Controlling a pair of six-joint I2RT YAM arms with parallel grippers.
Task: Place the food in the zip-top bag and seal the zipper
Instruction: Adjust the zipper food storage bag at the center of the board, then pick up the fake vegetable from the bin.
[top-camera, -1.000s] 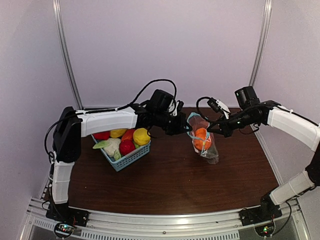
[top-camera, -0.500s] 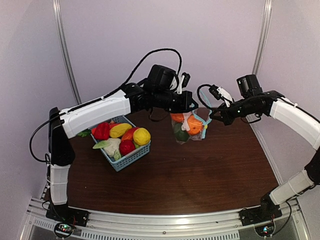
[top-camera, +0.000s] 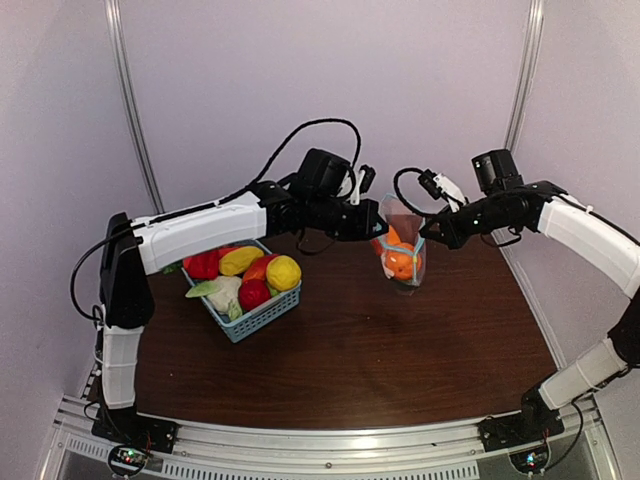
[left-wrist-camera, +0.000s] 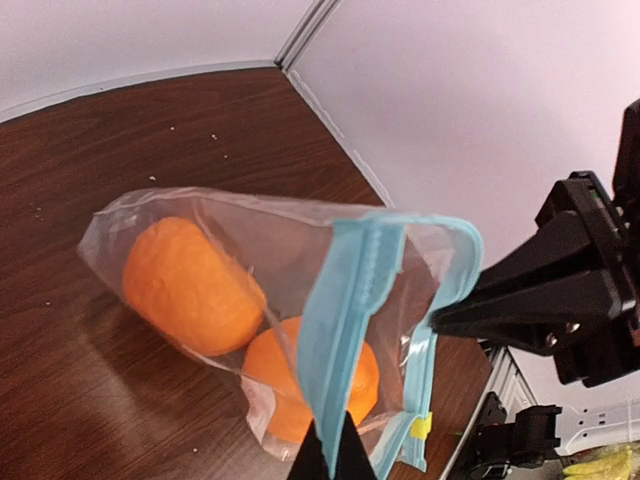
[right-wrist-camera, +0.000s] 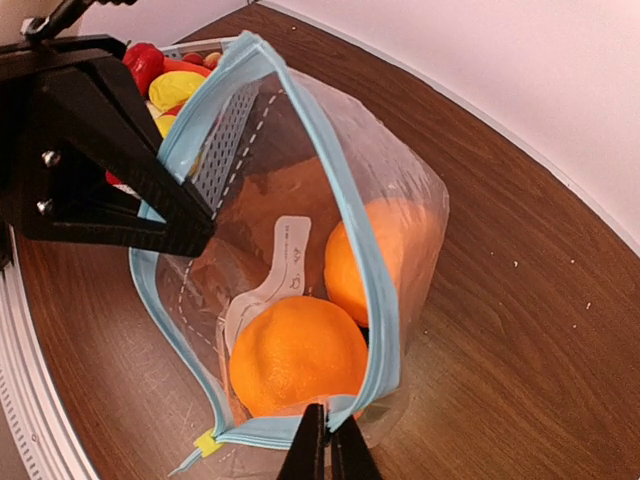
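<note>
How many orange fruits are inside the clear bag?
2. One orange fruit lies in the zip-top bag near its mouth edge; the other sits just behind it. More food may be hidden.

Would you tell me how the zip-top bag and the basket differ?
The zip-top bag is clear plastic, the basket blue lattice. The bag holds oranges, the basket red and yellow pieces. The left gripper and right gripper pinch the bag's zipper; nothing grips the basket. Both hold toy food.

a robot lab cell: a dark wooden bench (top-camera: 340, 370) boxed in by plain pale panels (top-camera: 320, 90) and metal uprights (top-camera: 133, 110), two white arms (top-camera: 200, 235) bolted to an aluminium rail (top-camera: 330, 445) at its near edge.
</note>
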